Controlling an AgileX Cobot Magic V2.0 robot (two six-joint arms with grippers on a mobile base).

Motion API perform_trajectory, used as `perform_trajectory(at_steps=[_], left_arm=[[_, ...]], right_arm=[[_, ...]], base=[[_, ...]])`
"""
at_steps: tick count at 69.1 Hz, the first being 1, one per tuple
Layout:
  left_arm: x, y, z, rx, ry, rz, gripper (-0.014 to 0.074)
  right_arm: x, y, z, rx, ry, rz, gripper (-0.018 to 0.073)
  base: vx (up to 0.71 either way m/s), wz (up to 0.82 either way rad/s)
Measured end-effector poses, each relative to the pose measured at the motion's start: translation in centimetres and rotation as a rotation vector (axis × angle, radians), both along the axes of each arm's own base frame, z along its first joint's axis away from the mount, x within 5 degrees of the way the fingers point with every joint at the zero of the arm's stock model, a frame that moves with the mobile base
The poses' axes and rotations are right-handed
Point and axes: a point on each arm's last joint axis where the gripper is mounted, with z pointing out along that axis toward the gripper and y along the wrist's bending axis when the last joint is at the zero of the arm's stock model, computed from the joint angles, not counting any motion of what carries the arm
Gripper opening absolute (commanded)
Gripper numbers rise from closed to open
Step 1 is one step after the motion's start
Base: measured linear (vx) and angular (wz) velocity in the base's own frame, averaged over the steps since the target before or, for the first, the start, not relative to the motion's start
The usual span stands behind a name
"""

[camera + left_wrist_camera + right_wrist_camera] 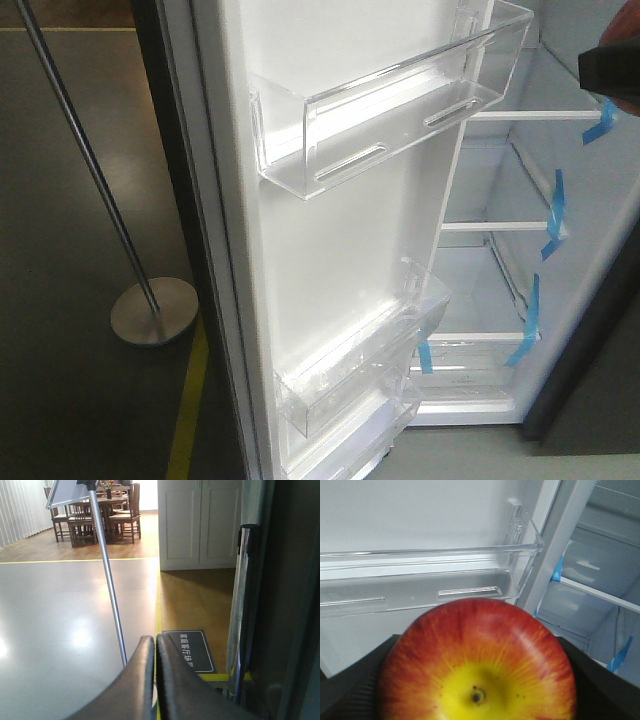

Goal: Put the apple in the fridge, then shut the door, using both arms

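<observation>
In the front-facing view, the door is seen standing open across the middle of the frame. Its white lining carries a clear upper bin and lower bins. The white inside of the fridge is shown at the right, with shelves edged by blue tape. A black arm part is cut off by the upper right edge. A metal stand is placed on the grey floor at the left.

In the left wrist view, the left gripper is seen at the bottom centre. Its fingers are pressed together along a thin seam, and nothing is held. Behind it a pole, a dark floor mat and a dining table at the upper left are shown.

In the right wrist view, the lower middle is filled by the apple, with its dimple turned to the camera. It is clamped in the right gripper, whose black fingers are spread to the apple's width. The apple is held in front of a clear door bin, with the fridge shelves at the right.
</observation>
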Motion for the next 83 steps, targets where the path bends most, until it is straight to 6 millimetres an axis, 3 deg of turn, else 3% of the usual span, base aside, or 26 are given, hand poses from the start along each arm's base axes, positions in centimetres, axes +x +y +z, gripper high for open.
perform_trajectory(at_steps=[83], left_arm=[[0.00, 0.00, 0.00, 0.000, 0.000, 0.000, -0.0008]], right_arm=[[0.00, 0.00, 0.00, 0.000, 0.000, 0.000, 0.0076]], base=[[0.00, 0.00]])
